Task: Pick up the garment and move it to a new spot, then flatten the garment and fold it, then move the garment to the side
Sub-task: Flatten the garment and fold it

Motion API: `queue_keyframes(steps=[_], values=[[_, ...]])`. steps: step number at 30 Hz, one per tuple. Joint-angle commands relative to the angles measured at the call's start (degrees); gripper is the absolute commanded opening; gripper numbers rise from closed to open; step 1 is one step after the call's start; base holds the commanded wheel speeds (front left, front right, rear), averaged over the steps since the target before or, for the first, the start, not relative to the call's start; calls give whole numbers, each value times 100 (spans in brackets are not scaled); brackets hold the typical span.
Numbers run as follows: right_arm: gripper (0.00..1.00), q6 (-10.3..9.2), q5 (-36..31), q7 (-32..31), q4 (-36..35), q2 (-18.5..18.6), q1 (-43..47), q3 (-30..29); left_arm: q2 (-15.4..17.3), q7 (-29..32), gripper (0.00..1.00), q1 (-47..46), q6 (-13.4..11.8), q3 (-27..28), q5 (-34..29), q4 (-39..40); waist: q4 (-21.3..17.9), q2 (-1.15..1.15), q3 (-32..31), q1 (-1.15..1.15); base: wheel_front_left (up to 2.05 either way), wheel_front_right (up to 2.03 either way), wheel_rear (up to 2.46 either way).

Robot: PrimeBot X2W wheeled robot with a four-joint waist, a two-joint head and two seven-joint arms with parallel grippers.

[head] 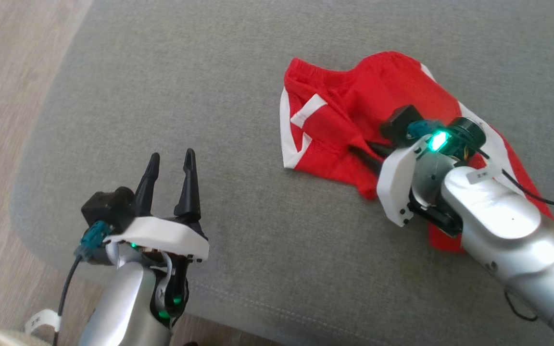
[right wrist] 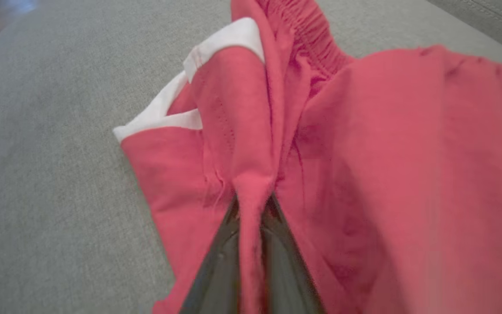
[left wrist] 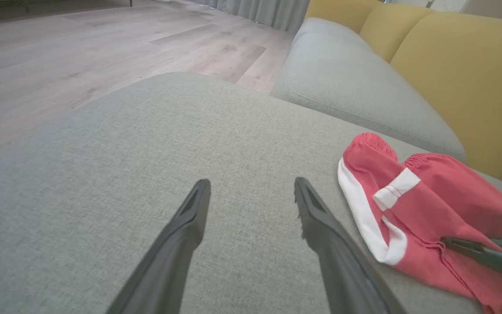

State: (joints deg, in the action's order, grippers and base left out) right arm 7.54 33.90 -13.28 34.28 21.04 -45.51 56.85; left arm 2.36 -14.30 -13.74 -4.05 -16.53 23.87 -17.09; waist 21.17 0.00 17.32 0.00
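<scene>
Red rumpled garment [head: 339, 122], grey woven cushion [head: 200, 96]

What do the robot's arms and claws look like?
The left arm and right arm are shiny silver tubes with a white cover at each wrist. The left claw and right claw each have two long, pointy black fingers. Green lights glow at the wrists. A black cable with a teal plug leaves the left wrist, and a white label marks the right arm.

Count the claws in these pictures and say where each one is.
2. The left claw is open over the bare grey cushion, apart from the red garment. The right claw is shut on a fold of that garment.
</scene>
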Motion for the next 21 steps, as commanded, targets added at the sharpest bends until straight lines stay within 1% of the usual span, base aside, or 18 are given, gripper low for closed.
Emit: queue_keyframes(steps=[1, 5, 8, 11, 14, 18, 20, 21], values=[[0, -5, 72, 115, -144, 103, -131, 40, 53, -70, 100, -229, -19, 172, 25, 160, -73, 0, -28, 0, 0, 0, 0], [0, -5, 27, 397, -266, 361, -190, 244, 53, -70, 100, -217, -8, 202, 2, 135, -282, 0, -156, 0, 0, 0, 0], [0, -5, -54, 595, -570, 679, -188, 568, 53, -70, 100, -195, 9, 257, -46, 122, -491, 0, -278, 0, 0, 0, 0], [0, -5, -110, 732, -1034, 1165, -209, 1129, 53, -70, 100, -171, 28, 315, -86, 114, -722, 0, -409, 0, 0, 0, 0], [0, -5, -250, 824, -1508, 1772, -312, 1538, 53, -70, 100, -154, 55, 335, -103, 100, -931, 0, -517, 0, 0, 0, 0], [0, -5, -663, 811, -1968, 2508, -211, 1644, 53, -70, 100, -137, 81, 296, -99, 65, -1139, 0, -652, 0, 0, 0, 0], [0, -5, -780, 813, -1992, 2773, -126, 1647, 53, -70, 100, -120, 73, 282, -93, 52, -1225, 0, -705, 0, 0, 0, 0], [0, -5, -688, 852, -1903, 2862, -151, 1647, 52, -70, 100, -109, 66, 282, -90, 49, -1268, 0, -727, 0, 0, 0, 0]])
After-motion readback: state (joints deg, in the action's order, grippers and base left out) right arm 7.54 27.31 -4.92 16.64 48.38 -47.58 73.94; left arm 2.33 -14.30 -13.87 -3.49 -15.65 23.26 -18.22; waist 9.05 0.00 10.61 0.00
